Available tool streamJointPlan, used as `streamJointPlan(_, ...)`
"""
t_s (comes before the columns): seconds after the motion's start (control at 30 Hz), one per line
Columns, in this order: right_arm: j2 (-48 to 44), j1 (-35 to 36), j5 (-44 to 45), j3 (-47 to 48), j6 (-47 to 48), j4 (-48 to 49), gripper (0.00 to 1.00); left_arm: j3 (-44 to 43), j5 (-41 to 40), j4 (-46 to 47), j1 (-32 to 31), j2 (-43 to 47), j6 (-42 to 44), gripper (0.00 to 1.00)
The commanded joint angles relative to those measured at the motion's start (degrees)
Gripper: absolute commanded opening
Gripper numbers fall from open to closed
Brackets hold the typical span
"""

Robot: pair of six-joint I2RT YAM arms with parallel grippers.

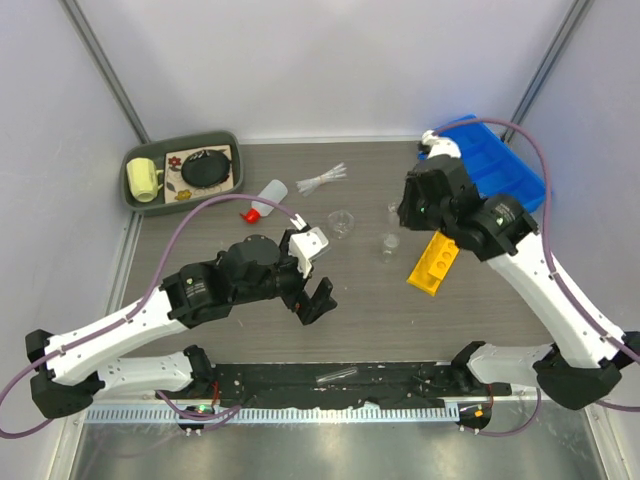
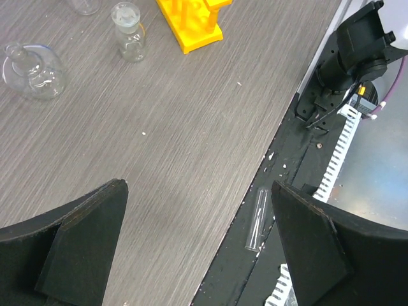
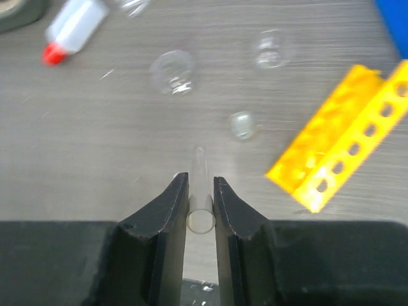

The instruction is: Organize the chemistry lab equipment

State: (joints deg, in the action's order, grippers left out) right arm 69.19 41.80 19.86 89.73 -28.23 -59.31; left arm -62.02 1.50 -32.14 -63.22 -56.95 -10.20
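While clamped lengthwise in the closed right hand (image 3: 201,178), thin clear glass tube (image 3: 199,160) pointing straight past the fingertips, above the grey counter (image 1: 380,310). Spread wide, holding nothing: left hand (image 2: 197,186). On the black front strip (image 1: 290,380), a second clear tube (image 2: 257,220). Three small clear glass vessels (image 1: 342,222). One long yellow rack with holes (image 1: 435,262), lying diagonally, far end hidden by the arm.

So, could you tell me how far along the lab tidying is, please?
Nothing looks put away: the yellow rack lies on the table, and its holes look empty. In hand: the right gripper pinches a clear tube; the left gripper is open. Still to do: squeeze bottle, glass vessels, pipettes, a stray tube.
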Motion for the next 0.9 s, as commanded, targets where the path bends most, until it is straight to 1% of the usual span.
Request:
streamJointPlan(0.0,1.03,-12.42,3.88,0.62,4.40,0.06,0.12,-1.79,-0.97,-0.29,0.29,1.66,-1.14,1.00)
streamJointPlan(0.2,6.04,-23.15,3.52,1.94,6.87,1.56,0.11,-1.35,0.08,-0.20,0.29,3.33,-1.84,1.00)
streamJointPlan(0.43,10.61,-31.94,1.59,0.36,7.66,4.46,0.08,-0.82,0.26,-0.47,0.29,4.30,-1.84,1.00)
streamJointPlan(0.67,12.64,-36.70,1.15,-1.40,8.63,6.31,0.08,-0.65,1.67,-0.20,0.29,4.48,-2.28,1.00)
streamJointPlan(0.87,13.16,-38.55,0.97,-3.68,9.07,7.80,0.07,-0.73,2.37,-0.03,0.29,4.30,-2.55,1.00)
